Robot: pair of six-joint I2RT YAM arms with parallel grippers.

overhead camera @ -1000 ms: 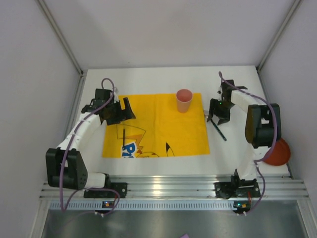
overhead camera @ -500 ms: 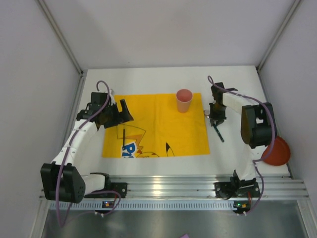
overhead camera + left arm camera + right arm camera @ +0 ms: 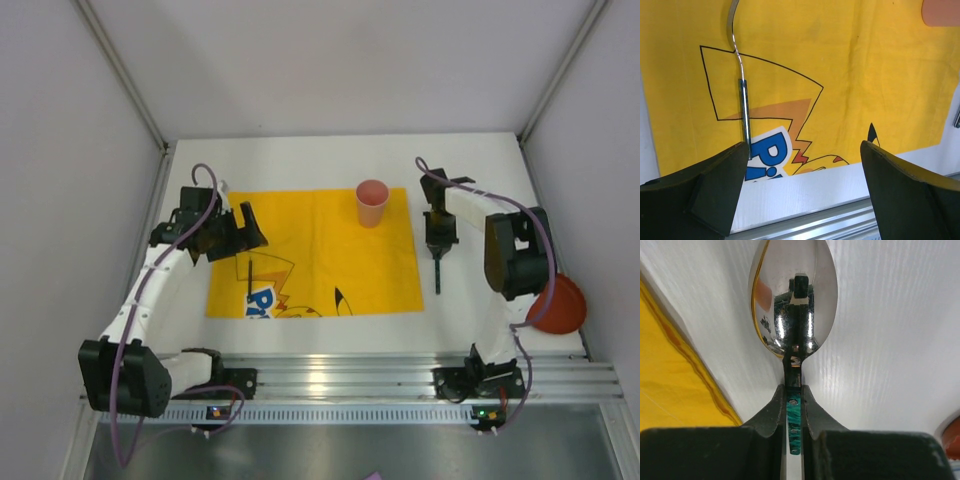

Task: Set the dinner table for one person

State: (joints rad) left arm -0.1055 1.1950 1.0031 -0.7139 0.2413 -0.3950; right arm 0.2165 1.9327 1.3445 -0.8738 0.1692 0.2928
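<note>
The dinner table (image 3: 320, 155) is a white top carrying a yellow cartoon mat (image 3: 330, 255). My right gripper (image 3: 437, 247) is just right of the mat and shut on the green handle of a spoon (image 3: 438, 275). In the right wrist view the fingers (image 3: 777, 407) pinch that handle, and the shiny spoon (image 3: 792, 300) bowl sticks out ahead over the white table. My left gripper (image 3: 248, 222) hangs open over the mat's left part, holding nothing. A chrome utensil (image 3: 742, 100) lies on the mat by its left finger. A pink cup (image 3: 372, 203) stands at the mat's far edge.
A red bowl (image 3: 560, 305) sits at the table's right edge, beside the right arm. The silver rail (image 3: 330, 375) runs along the near edge. Grey walls close in the table on three sides.
The right gripper has closed on the spoon's handle, and the spoon has turned from slanted to pointing straight at the near edge. The left arm has drawn slightly left.
</note>
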